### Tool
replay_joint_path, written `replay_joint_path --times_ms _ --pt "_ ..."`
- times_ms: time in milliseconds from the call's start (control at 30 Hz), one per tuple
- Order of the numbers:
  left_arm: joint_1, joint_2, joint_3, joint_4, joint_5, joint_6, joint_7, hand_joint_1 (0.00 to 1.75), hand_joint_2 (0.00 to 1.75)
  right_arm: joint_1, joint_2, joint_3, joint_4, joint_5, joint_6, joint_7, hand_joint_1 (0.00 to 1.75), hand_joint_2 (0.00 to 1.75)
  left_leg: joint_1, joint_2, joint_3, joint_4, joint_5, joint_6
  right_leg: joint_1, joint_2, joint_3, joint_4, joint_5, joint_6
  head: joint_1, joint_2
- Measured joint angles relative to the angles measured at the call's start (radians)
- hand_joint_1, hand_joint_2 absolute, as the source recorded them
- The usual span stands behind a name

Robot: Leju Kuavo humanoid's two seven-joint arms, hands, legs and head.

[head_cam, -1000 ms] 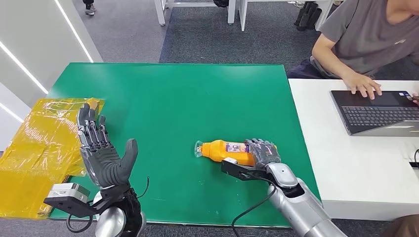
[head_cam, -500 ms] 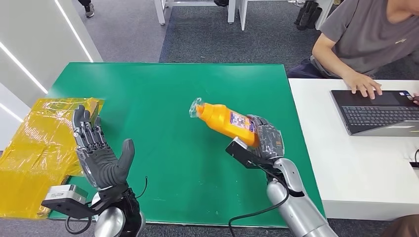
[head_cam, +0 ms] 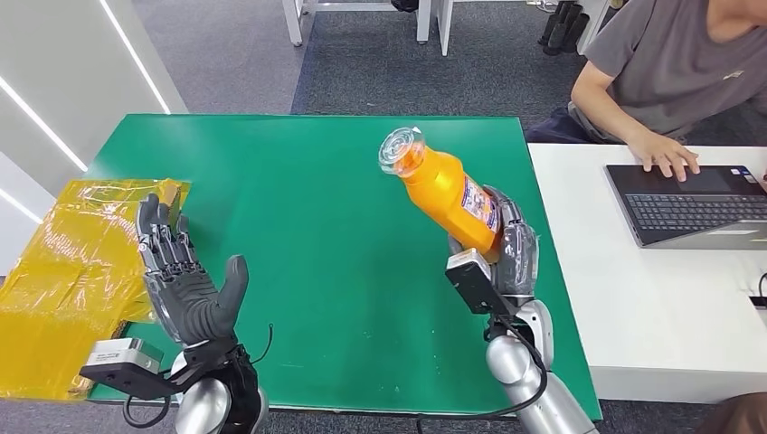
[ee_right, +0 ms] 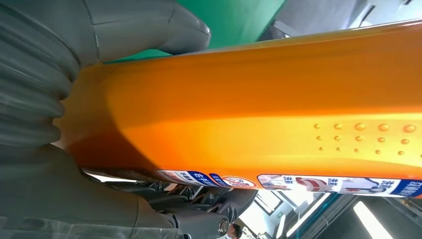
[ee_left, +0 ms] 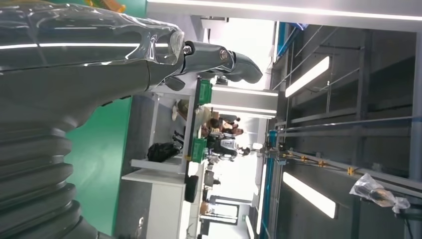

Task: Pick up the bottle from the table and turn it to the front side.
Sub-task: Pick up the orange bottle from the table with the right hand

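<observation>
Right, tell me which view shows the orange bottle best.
The head view: the whole orange bottle shows there, tilted, clear cap up, lifted off the green table in the right hand. The right wrist view gives a close-up of its side and label.

The orange bottle (head_cam: pixel 445 190) — clear-capped, a printed label on its side — is held above the green table, tilted, cap uppermost.

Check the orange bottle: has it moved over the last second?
Yes. The orange bottle, gripped by the right hand, has risen off the green table and swung from lying flat to tilted nearly upright, its cap now toward the table's far edge.
</observation>
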Motion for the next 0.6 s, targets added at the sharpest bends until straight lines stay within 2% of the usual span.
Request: replay_joint_path --times_ms 133,300,433,600 --pt "-0.004 0.0 -0.001 0.011 0.042 -0.059 0.028 0.0 1.75 0.01 0.003 0.008 -0.023 -0.014 0.002 -0.013 1.75 1.75 0.0 0.0 0.0 0.0 0.0 0.0 0.0 0.0 0.0 0.0 0.0 0.0 0.0 0.0" --pt "-0.03 0.0 -0.01 0.04 0.141 -0.264 0.107 0.0 1.75 0.01 0.006 0.031 -0.031 -0.012 0.013 -0.024 1.75 1.75 0.0 0.0 0.0 0.0 0.0 0.0 0.0 0.0 0.0 0.0 0.0 0.0 0.0 0.0" --pt "-0.052 0.0 -0.018 0.071 0.166 -0.38 0.131 0.0 1.75 0.004 0.009 0.058 -0.028 0.021 0.046 -0.014 1.75 1.75 0.0 0.0 0.0 0.0 0.0 0.0 0.0 0.001 0.0 0.0 0.0 0.0 0.0 0.0" --pt "-0.074 -0.003 -0.02 0.098 0.163 -0.432 0.136 0.0 1.75 -0.012 0.009 0.097 -0.016 0.083 0.073 0.017 1.75 1.75 0.0 0.0 -0.001 0.0 0.0 0.0 0.0 0.0 -0.001 0.0 0.0 0.0 0.0 0.0"
